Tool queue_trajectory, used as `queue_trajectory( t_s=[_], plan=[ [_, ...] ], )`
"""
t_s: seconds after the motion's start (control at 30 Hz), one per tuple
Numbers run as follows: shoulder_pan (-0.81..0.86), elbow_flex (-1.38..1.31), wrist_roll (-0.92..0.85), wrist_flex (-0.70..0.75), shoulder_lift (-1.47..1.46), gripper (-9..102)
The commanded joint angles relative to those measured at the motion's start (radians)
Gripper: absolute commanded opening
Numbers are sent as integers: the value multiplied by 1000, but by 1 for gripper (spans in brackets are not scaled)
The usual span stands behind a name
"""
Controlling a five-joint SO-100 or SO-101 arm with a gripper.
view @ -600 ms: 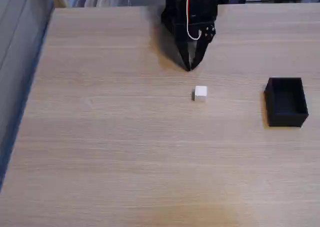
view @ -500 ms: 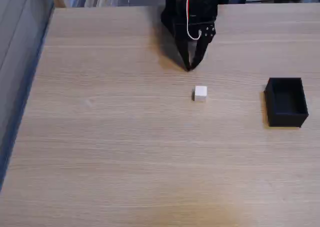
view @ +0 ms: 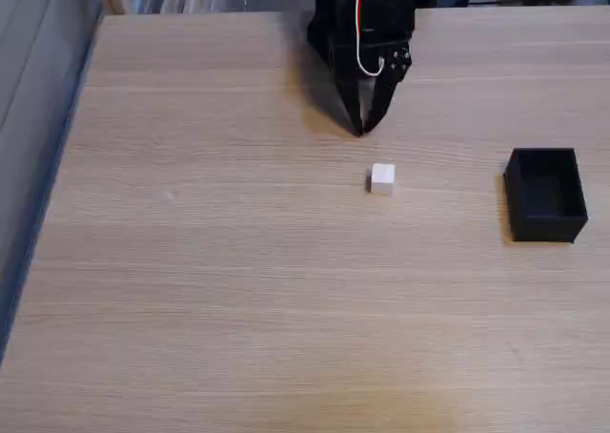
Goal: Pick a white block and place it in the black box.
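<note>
White block (view: 382, 178): sits alone on the surface, near the middle, untouched.
Gripper (view: 360, 130): tips drawn together to a point, just behind the block in the fixed view, holding nothing.
Black box (view: 545, 194): open-topped, well apart to the right, empty.
Risk: descending with tips together would likely knock the small cube aside; a slightly off-centre close could squirt it out.
Surface (view: 238, 290): pale wood grain, otherwise bare.
Room: shelving or clutter at the far edge, indistinct.
</note>
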Motion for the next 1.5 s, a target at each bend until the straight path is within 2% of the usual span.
queue_trajectory(
  t_s=[0.0,1.3,1.47],
  plan=[
    [2,15,-12,3,6,0],
    [37,15,-49,-5,6,0],
    [46,12,-101,-17,6,0]
  ],
)
